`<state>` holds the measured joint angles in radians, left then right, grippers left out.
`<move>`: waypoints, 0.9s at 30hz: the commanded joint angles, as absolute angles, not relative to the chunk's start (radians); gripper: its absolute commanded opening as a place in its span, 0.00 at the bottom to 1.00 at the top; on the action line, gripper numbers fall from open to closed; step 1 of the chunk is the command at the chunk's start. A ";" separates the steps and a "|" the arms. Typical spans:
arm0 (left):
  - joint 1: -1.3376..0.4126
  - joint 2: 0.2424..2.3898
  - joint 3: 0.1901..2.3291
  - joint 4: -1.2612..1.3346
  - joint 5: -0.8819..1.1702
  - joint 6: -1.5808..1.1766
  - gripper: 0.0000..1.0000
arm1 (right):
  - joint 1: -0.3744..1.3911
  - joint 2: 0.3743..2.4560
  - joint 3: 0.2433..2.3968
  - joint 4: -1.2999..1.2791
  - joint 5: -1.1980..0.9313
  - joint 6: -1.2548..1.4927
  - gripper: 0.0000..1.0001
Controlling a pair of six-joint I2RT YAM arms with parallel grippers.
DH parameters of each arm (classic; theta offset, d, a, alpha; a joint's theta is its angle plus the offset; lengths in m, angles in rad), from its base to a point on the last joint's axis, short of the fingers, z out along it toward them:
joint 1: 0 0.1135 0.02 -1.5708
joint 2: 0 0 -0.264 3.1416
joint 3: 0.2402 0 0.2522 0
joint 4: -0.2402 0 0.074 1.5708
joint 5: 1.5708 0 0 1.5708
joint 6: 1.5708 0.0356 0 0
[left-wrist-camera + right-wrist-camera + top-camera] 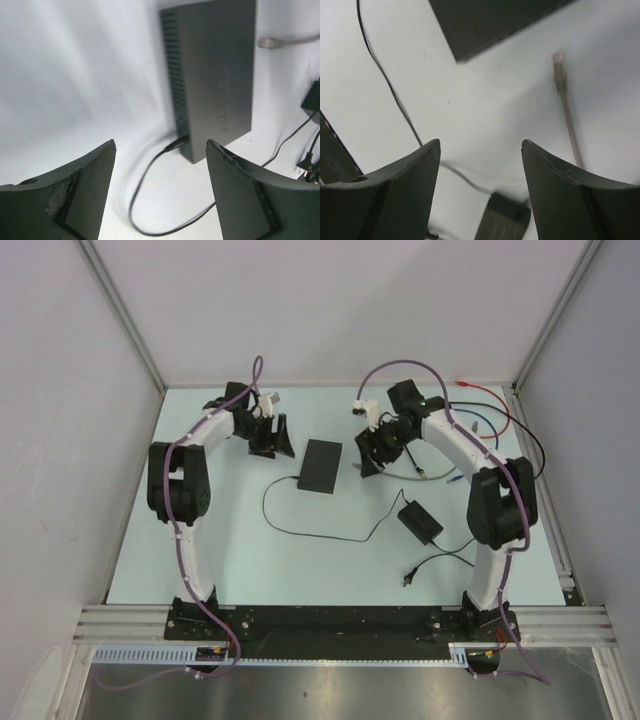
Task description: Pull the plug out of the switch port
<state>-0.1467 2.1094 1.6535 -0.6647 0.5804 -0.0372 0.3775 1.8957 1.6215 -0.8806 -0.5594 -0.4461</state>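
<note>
We are finding no readable text, label, brand or number anywhere; faint pale marks on the top of the switch [215, 75] are showing too blurred to read.

Pale worktop [250, 570] with a flat black switch [323, 466] near its middle.
A thin black lead [300, 532], its plug [176, 143] seated at the switch's near-left corner, loops to an adapter brick [420, 523] nearer than the switch and to its right; a grey cable [425, 475] end lies loose right of the switch.

Adapter brick [420, 523] (grey cable [420, 475] nearby)
</note>
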 commanded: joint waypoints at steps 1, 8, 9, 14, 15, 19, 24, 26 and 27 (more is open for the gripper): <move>-0.107 2.068 1.655 -0.657 0.591 -0.043 0.77 | 0.439 2.049 1.738 -0.753 -0.628 -0.233 0.70; -0.100 2.077 1.585 -0.631 0.630 -0.048 0.70 | 0.468 2.269 1.976 -0.706 -0.545 -0.169 0.45; -0.101 2.072 1.574 -0.629 0.646 -0.048 0.70 | 0.466 2.279 1.988 -0.701 -0.545 -0.166 0.45; -0.106 2.080 1.517 -0.600 0.715 -0.072 0.69 | 0.471 2.355 2.034 -0.678 -0.595 -0.121 0.65; -0.113 2.086 1.513 -0.597 0.725 -0.072 0.69 | 0.479 2.365 2.039 -0.675 -0.594 -0.118 0.69; -0.135 2.103 1.505 -0.595 0.799 -0.078 0.68 | 0.491 2.401 2.069 -0.669 -0.646 -0.110 0.70; -0.176 2.109 1.485 -0.586 0.856 -0.091 0.65 | 0.499 2.428 2.112 -0.649 -0.693 -0.081 0.69; -0.193 2.111 1.477 -0.584 0.882 -0.092 0.65 | 0.497 2.428 2.126 -0.638 -0.701 -0.072 0.69; -0.196 2.111 1.476 -0.581 0.887 -0.091 0.65 | 0.499 2.428 2.129 -0.638 -0.707 -0.072 0.69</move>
